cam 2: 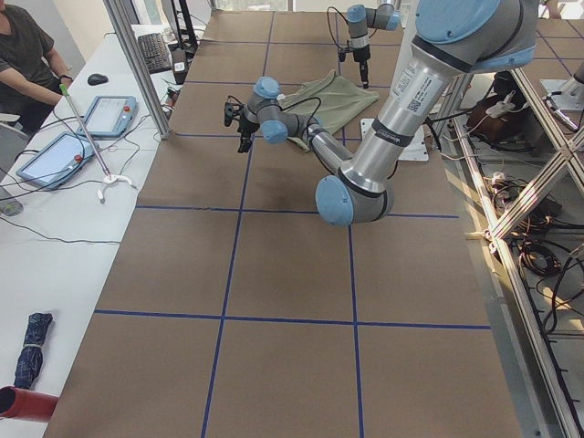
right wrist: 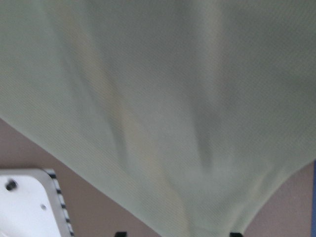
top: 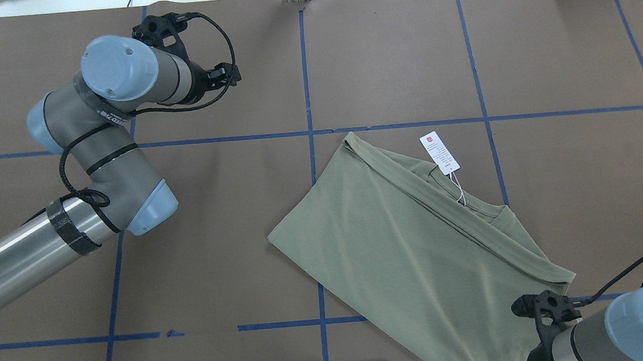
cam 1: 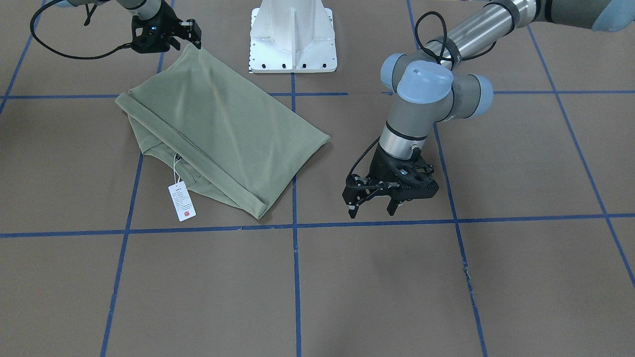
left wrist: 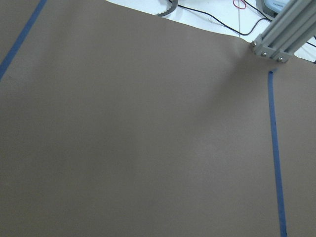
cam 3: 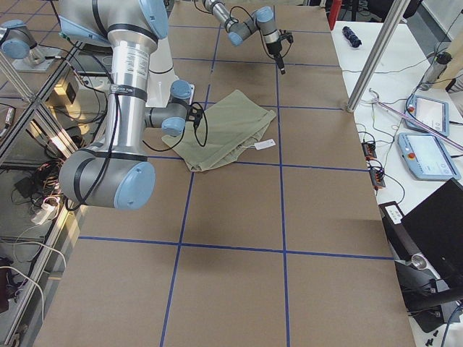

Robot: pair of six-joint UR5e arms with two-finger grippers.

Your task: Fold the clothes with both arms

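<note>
The pale sage-green shirt lies folded into a slanted rectangle on the brown table, also seen in the overhead view. Its white hang tag lies on the table beside the collar edge. My right gripper is at the shirt's corner nearest the robot base and is opening. Wrinkles run toward that corner, and the cloth fills the right wrist view. My left gripper is open and empty. It points down over bare table well to the side of the shirt.
The white pedestal base stands close to the shirt's near corner. Blue tape lines cross the table. An aluminium post stands at the far table edge. A side desk with tablets and a seated person are beyond the table.
</note>
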